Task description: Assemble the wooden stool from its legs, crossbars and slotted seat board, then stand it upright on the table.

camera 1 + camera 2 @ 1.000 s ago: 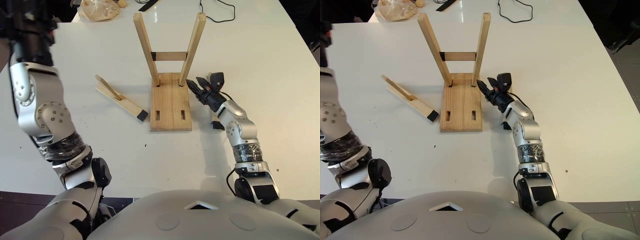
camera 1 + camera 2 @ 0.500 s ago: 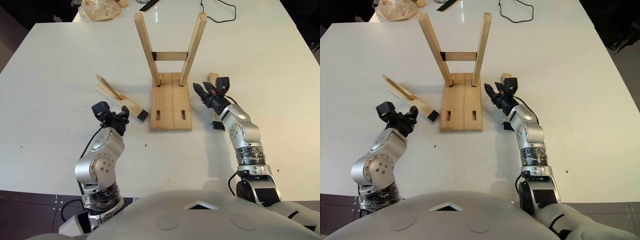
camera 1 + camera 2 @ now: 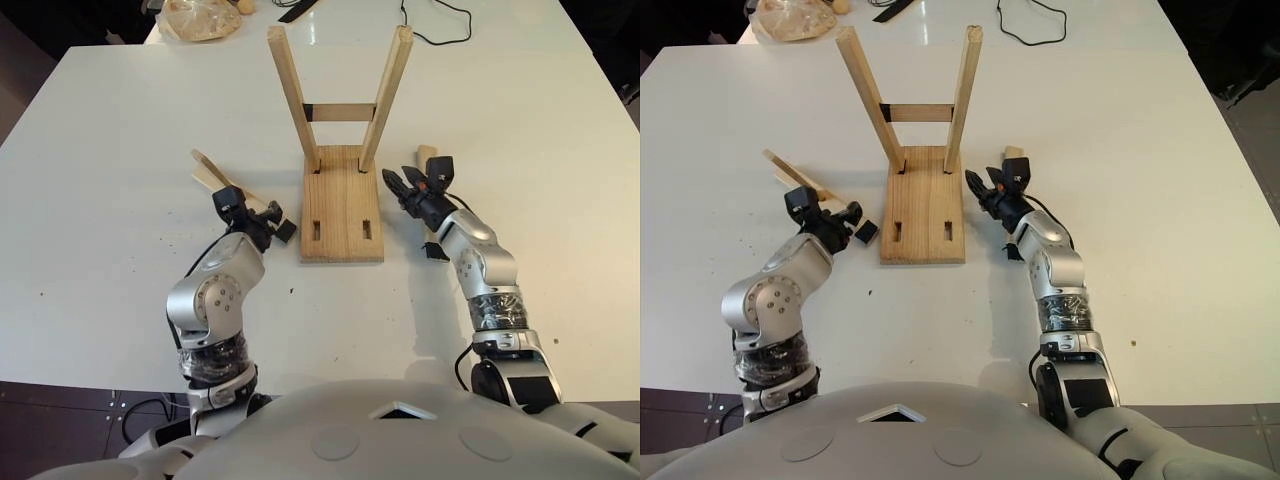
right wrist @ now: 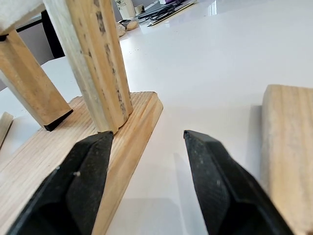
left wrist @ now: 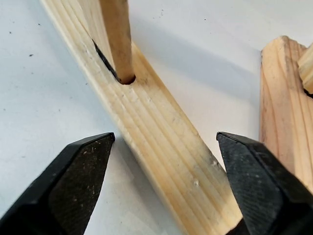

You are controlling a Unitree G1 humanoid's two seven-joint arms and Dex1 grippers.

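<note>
Your left gripper (image 5: 165, 139) is open. Its two black fingers (image 5: 73, 186) stand one on each side of the loose leg (image 5: 161, 161), which lies flat on the white table (image 3: 110, 140), to the left of the seat board (image 3: 342, 215). I cannot tell whether the pads touch the wood, but the leg is not clamped. A thin bar (image 5: 117, 39) sits in a slot of this leg and rises from it at an angle. The near end of the leg carries a black cap (image 3: 285, 231).

Your right gripper (image 3: 398, 177) is released too and holds nothing. It is low over the table, just beside the right edge of the seat board and near the foot of the right standing leg (image 3: 386, 95).

The seat board lies flat in the middle of the table. The left standing leg (image 3: 292, 95) and the right one are planted in its far slots, and a crossbar (image 3: 340, 112) joins them. The two near slots (image 3: 314, 230) are open. Another wooden piece (image 4: 288, 161) lies on the table beneath your right forearm. At the far edge of the table you have a plastic bag (image 3: 200, 18) and a black cable (image 3: 440, 44).
</note>
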